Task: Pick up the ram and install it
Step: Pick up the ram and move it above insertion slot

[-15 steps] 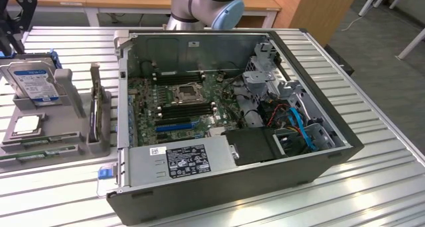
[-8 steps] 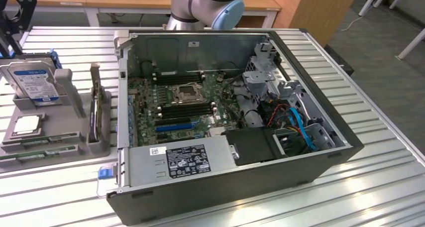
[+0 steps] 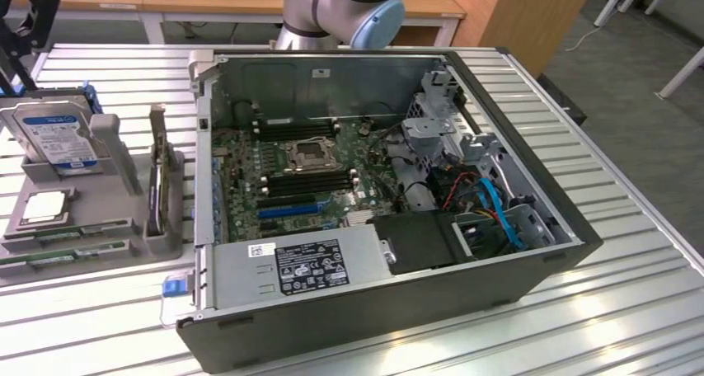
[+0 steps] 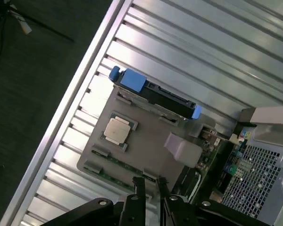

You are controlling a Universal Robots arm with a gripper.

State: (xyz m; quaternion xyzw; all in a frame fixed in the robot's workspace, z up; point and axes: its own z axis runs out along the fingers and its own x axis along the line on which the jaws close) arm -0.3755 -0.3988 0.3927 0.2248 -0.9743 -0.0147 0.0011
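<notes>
Your pincer hangs with its two thin fingers parted and nothing between them, high up and well away from the ram. The ram lies in a groove along the edge of the grey holder on the table, well apart from the black slots inside the open computer case.

Your main risk is a bad bite. The stick is thin and sits low in its groove, so fingers that land off-centre could strike the holder's lip. They could also catch one end and lift the stick crooked. There seem to be two green strips side by side, so you might close on the wrong one.

In the wrist view the fingers cover the ram's end. In the exterior view the ram is a mere sliver, and you can't make out its chips.
</notes>
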